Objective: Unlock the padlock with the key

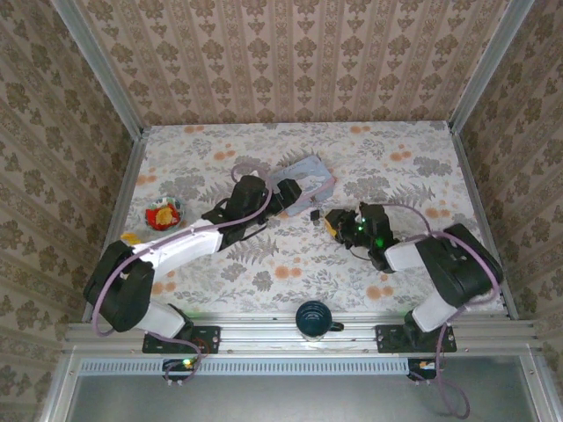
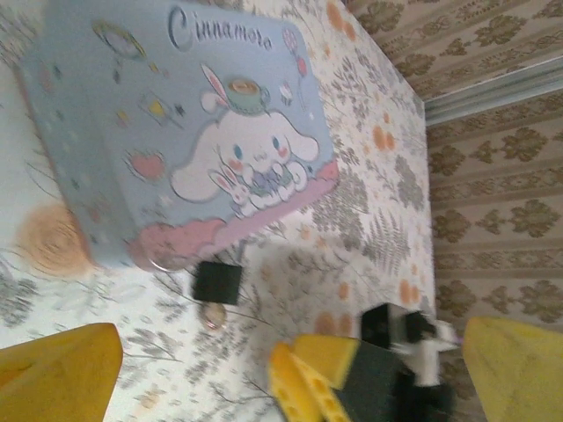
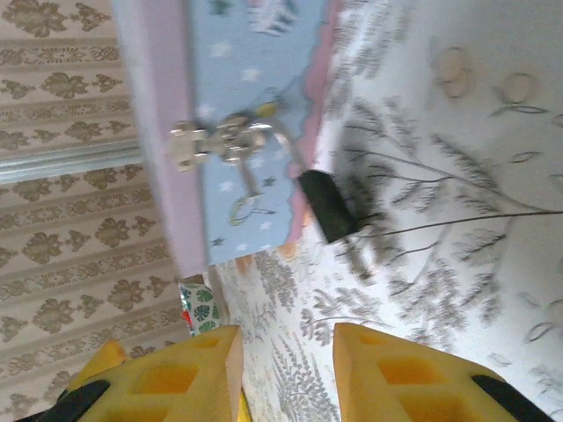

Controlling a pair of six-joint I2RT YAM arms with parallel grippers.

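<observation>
Seen from my left wrist: the lid of the pale blue tin carries one legible word in dark script, "Cinnamoro". I cannot read anything after it. The padlock is too blurred to read.

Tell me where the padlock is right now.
In the top view, the padlock lies mid-table at the near edge of the pale blue tin, close beside the right gripper.

Bright, even, soft-shadowed light; both wrist views motion-blurred, washed out toward the pale tabletop.
</observation>
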